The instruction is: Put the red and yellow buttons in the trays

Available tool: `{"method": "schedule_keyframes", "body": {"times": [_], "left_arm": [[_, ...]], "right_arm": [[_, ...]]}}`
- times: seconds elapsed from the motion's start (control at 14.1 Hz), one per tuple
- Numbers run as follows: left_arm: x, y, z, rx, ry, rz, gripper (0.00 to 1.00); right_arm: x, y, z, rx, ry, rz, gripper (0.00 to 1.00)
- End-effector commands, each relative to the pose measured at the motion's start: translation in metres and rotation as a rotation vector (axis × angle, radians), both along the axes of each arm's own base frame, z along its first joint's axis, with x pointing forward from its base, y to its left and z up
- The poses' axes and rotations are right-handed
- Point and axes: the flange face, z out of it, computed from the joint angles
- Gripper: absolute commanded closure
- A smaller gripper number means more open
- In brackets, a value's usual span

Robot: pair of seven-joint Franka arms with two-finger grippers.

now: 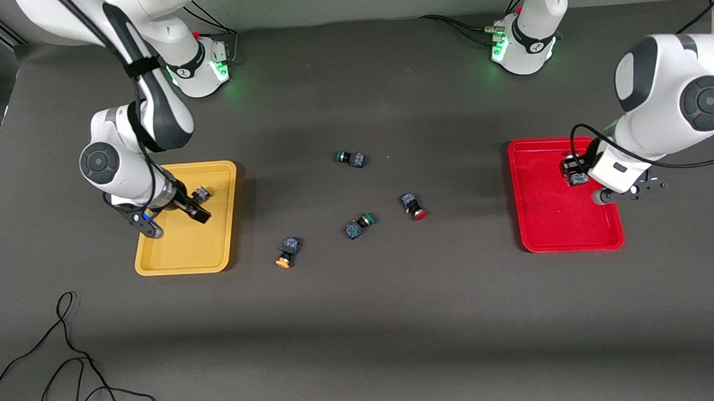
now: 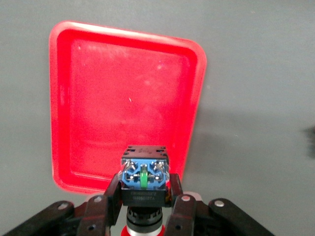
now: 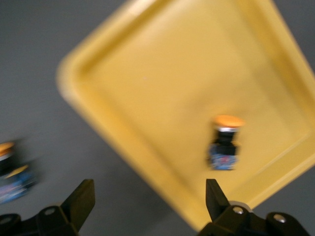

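Overhead, left gripper (image 2: 142, 209) clamps red button (image 2: 144, 179) sideways; right gripper (image 3: 147, 204) wide.

Red tray (image 2: 74, 108) floor lies bare; yellow tray (image 3: 147, 88) seemingly holds one button (image 3: 225, 142).

The red tray (image 2: 64, 103) looks like smooth, glossy plastic with bright sheen along its rim. The yellow tray (image 1: 220, 230) is smooth plastic too, duller. Under both, the table (image 1: 362, 321) has a matt dark grey, cloth-like cover. Above the red tray, the held button (image 2: 145, 178) shows a translucent blue plastic back.
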Motion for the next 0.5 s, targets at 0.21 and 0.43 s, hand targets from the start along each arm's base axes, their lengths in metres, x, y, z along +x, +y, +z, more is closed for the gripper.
{"method": "schedule_keyframes", "body": {"times": [0.21,0.43], "left_arm": [[-0.031,-0.006,-0.155,-0.011,-0.068,-0.074,0.83],[-0.027,0.002,-0.157,-0.013,-0.063,-0.09,0.35]], "right_arm": [[0.067,0.122,-0.037,0.059,-0.006,0.146,0.0],[0.084,0.143,-0.065,0.051,-0.022,0.183,0.0]]}}
